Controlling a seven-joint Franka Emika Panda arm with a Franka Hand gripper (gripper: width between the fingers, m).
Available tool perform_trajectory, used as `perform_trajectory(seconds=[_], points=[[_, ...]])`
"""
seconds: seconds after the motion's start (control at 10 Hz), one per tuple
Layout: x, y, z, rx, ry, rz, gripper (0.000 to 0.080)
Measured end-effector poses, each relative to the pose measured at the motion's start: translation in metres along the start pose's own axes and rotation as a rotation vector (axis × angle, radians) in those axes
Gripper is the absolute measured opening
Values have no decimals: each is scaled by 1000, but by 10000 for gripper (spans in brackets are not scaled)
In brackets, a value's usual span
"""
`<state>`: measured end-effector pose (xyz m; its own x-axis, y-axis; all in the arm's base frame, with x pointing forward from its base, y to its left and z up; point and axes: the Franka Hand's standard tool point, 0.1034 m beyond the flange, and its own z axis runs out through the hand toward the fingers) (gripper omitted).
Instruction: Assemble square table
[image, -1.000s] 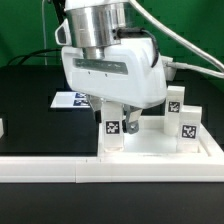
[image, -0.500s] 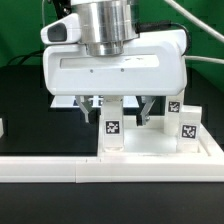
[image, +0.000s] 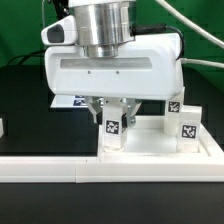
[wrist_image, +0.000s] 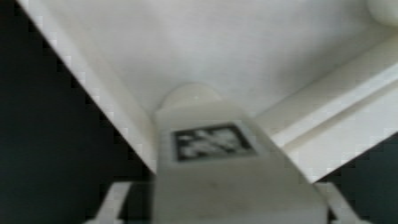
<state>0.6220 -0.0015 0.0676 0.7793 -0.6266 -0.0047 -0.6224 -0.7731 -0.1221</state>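
Observation:
The white square table top (image: 160, 150) lies tray-like on the black table, pressed against the front rail. A white leg block (image: 113, 128) with a black-white tag stands upright at its near corner on the exterior view's left. My gripper (image: 113, 112) is straight above that leg with one finger on each side of its upper part. In the wrist view the leg (wrist_image: 214, 150) fills the space between my gripper's (wrist_image: 222, 198) fingers. A thin dark gap still shows beside one finger (wrist_image: 121, 202). Two more tagged legs (image: 186, 124) (image: 174, 104) stand at the right-hand corners.
The long white border rail (image: 40, 170) runs along the front. The marker board (image: 68, 100) lies behind my gripper on the exterior view's left. A small white part (image: 2, 127) shows at the left edge. Grey cables hang behind the arm.
My hand turned square to the camera a second ago. Since half a second ago the fingers have drawn in from wide apart to close around the near-left leg.

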Motion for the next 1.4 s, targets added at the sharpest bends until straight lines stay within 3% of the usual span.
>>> perform_trajectory(seconds=[0.3,0.5,0.7,0.9,1.0,1.1,1.2,1.3,1.4], points=[[1,-3,1,-6,-5,365,290],[-3,-5,1,-30,-54,740,290],[7,1,1,7,-151,1064,290],[4,-2,2,1,-144,1048,290],[4,-1,2,2,-143,1039,350],[4,-2,2,2,-143,1035,534],[6,-7,0,37,-106,884,534],[2,-7,0,58,-87,672,625],[3,-5,0,56,-88,659,642]])
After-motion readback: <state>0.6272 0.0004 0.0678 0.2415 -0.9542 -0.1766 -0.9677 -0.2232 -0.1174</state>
